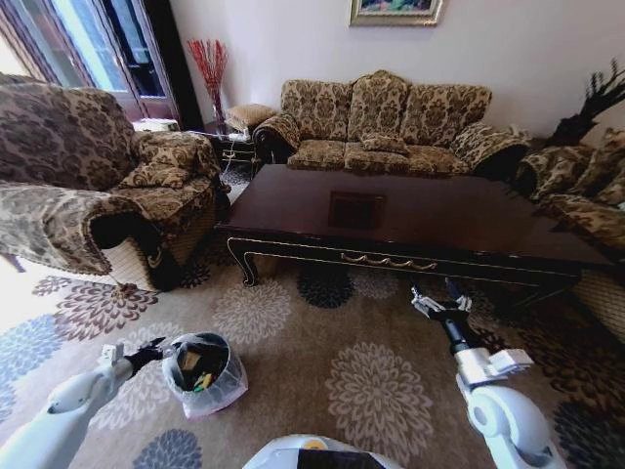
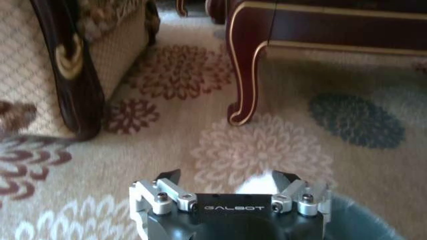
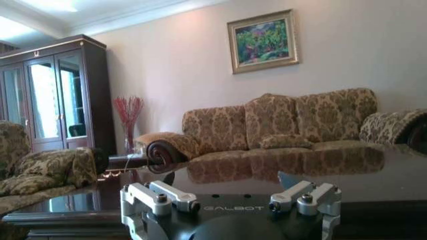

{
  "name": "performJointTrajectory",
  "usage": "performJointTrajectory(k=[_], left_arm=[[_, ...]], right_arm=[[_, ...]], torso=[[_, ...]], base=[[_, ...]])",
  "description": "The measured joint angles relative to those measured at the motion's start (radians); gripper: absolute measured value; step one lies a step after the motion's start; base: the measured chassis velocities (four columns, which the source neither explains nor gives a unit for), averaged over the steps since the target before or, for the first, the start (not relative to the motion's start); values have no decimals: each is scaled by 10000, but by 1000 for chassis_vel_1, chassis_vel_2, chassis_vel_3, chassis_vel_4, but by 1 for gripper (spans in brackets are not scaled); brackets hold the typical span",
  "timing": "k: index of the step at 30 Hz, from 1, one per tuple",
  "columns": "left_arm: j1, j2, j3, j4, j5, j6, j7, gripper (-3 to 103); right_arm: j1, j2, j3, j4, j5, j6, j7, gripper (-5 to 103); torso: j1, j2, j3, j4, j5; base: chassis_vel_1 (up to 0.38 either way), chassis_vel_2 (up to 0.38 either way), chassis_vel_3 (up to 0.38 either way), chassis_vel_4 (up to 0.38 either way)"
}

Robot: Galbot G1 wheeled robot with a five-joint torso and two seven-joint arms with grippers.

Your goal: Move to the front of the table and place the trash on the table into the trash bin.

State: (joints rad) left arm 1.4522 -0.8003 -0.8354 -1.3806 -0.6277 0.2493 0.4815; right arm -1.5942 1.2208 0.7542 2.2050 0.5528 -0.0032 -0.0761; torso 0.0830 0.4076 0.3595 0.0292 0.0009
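Fingers spread and empty on our left gripper [image 1: 156, 346] beside the trash bin [image 1: 204, 371] and right gripper [image 1: 434, 297] facing the bare worktop [image 1: 410, 217], so disposal looks finished; next we'd only verify.

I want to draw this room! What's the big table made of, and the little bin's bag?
The table looks like polished dark reddish wood: its top mirrors the sofa, with gold trim along the edge. The trash bin seems lined with thin, crinkly, see-through white plastic.
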Motion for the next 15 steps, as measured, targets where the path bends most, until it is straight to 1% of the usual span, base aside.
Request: performJointTrajectory(k=[1, 2, 3, 4, 5, 8, 9, 12, 13, 15], left_arm=[[0, 0, 0, 0, 0, 0, 0, 92], [144, -1, -209, -276, -37, 75, 0, 97], [201, -5, -286, -373, -42, 101, 0, 97], [353, -24, -473, -602, -44, 142, 0, 99], [353, -24, -473, -602, -44, 142, 0, 99], [862, -110, -964, -1165, -14, 159, -4, 100], [862, -110, -964, -1165, -14, 159, -4, 100], [1369, -176, -1442, -1632, -23, 114, -6, 100], [1369, -176, -1442, -1632, -23, 114, -6, 100], [1632, -201, -1746, -1948, -139, 102, -13, 100]], right_arm=[[0, 0, 0, 0, 0, 0, 0, 100], [-2, -5, 1, 52, 15, 10, -6, 100], [-9, -8, 8, 88, 26, 16, -11, 100], [-29, -16, 40, 166, 62, 25, -31, 100], [-29, -16, 40, 166, 62, 25, -31, 100], [-131, -62, 215, 319, 192, 60, -98, 100], [-131, -62, 215, 319, 192, 60, -98, 100], [-232, -90, 474, 442, 359, 100, -187, 100], [-232, -90, 474, 442, 359, 100, -187, 100], [-321, -87, 622, 542, 468, 125, -252, 100]], torso=[[0, 0, 0, 0, 0], [0, 0, 0, 0, -2], [1, 0, 1, 0, -7], [1, 0, 1, 1, -12], [1, 0, 1, 1, -12], [1, 2, 1, 2, -12], [1, 2, 1, 2, -12], [1, 2, 2, 4, -8], [1, 2, 2, 4, -8], [1, 3, 2, 3, -9]], base=[[0, 0, 0, 0], [0, 0, 0, 0], [0, 0, 0, 0], [0, 0, 0, 0], [0, 0, 0, 0], [0, 0, 0, 0], [0, 0, 0, 0], [0, 0, 0, 0], [0, 0, 0, 0], [0, 0, 0, 0]])
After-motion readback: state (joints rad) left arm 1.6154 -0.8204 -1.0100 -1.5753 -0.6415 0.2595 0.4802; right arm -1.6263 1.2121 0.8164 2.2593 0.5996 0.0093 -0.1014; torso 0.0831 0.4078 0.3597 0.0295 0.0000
